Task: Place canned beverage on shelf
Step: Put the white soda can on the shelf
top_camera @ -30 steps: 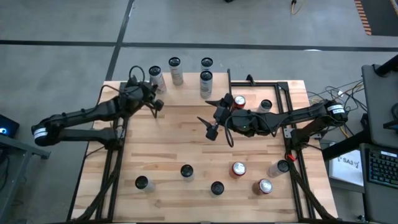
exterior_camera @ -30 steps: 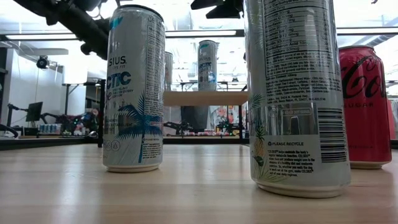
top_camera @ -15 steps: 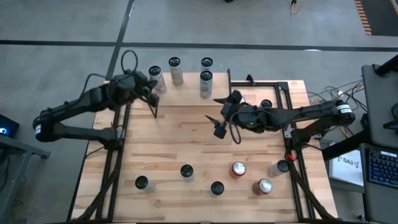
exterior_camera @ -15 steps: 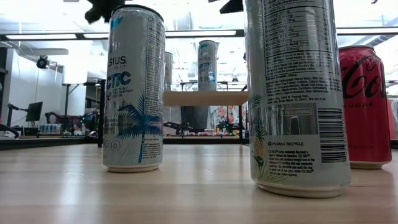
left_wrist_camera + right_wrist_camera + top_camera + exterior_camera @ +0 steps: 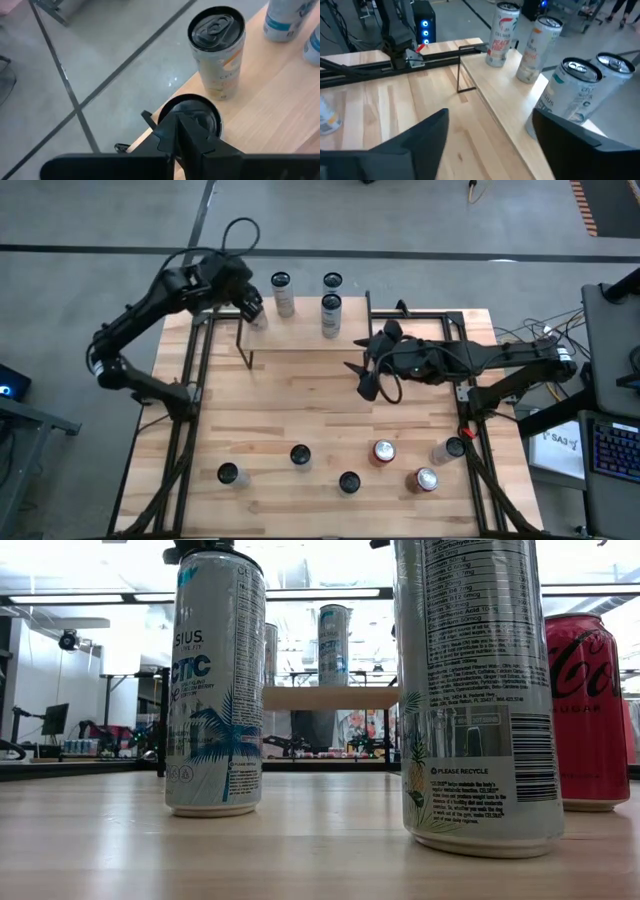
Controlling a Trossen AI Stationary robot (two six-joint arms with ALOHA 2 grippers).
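Note:
The shelf (image 5: 295, 330) stands at the table's far edge; it also shows in the right wrist view (image 5: 505, 100). Several cans stand on it: a red-and-white one (image 5: 255, 315) at its left end, an orange-and-white one (image 5: 282, 288), and two teal ones (image 5: 331, 305). My left gripper (image 5: 243, 298) is shut, high over the left-end can, whose dark top (image 5: 192, 112) shows just behind the fingertips (image 5: 176, 131). My right gripper (image 5: 365, 375) is open and empty over the table near the shelf's right front; its fingers (image 5: 427, 137) stand wide apart. My left gripper points down at the top of the left-end can (image 5: 200, 107) with shut fingers. The fingers hide the spot, so I cannot tell whether they touch it. The can stands upright on the shelf board.
Several loose cans stand near the table's front edge, among them a red one (image 5: 383, 450) and a dark-topped one (image 5: 299, 455). In the low view a teal can (image 5: 215, 680), a tall can (image 5: 475, 690) and a red can (image 5: 590, 710) stand close.
My left gripper has risen and gone toward the table's far edge, from the table in front of the shelf to over the shelf's left end. My right gripper has drawn back toward the table's right edge, still open. The cans have stayed put.

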